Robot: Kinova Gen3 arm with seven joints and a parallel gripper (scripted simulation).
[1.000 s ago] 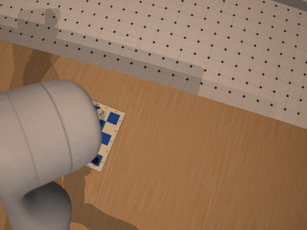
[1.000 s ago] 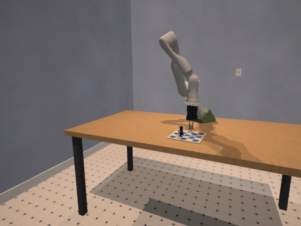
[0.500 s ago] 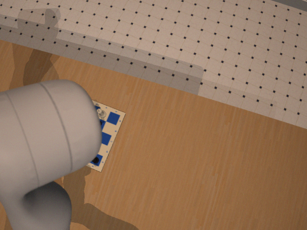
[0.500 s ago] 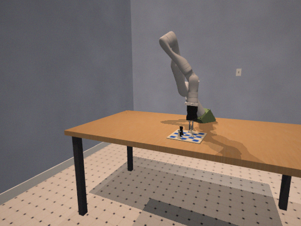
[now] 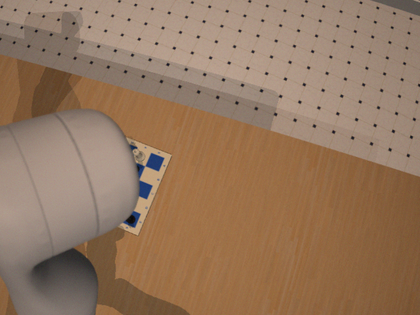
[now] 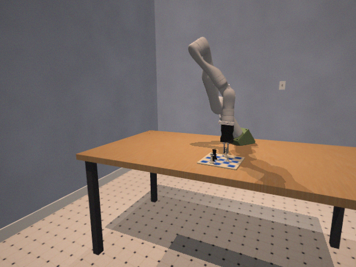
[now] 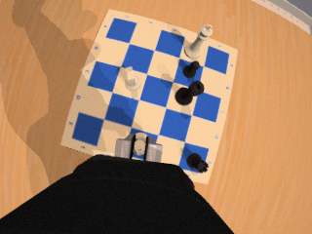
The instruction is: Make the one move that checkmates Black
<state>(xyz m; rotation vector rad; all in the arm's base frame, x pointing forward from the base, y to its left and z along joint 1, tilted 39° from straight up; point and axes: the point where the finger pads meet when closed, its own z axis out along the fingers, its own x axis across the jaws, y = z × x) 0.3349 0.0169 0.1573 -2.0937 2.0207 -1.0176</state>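
Note:
The small blue-and-cream chessboard [image 7: 152, 94] lies on the wooden table and also shows in the exterior and top views [image 6: 221, 161] [image 5: 149, 183]. My gripper [image 7: 139, 144] stands upright over the board's near edge, shut on a white piece [image 7: 138, 146] that stands on a square there; I cannot tell what kind it is. A tall white piece [image 7: 199, 42] stands at the far side, and a small white pawn [image 7: 132, 80] near the middle. Two black pieces [image 7: 190, 85] cluster right of the middle, and another black piece [image 7: 197, 164] stands at the near right corner. The arm [image 5: 57, 189] hides most of the board in the top view.
The arm's green base [image 6: 244, 137] sits on the table behind the board. The table edge runs close in front of the board in the exterior view. The black pieces stand a couple of squares right of the gripper.

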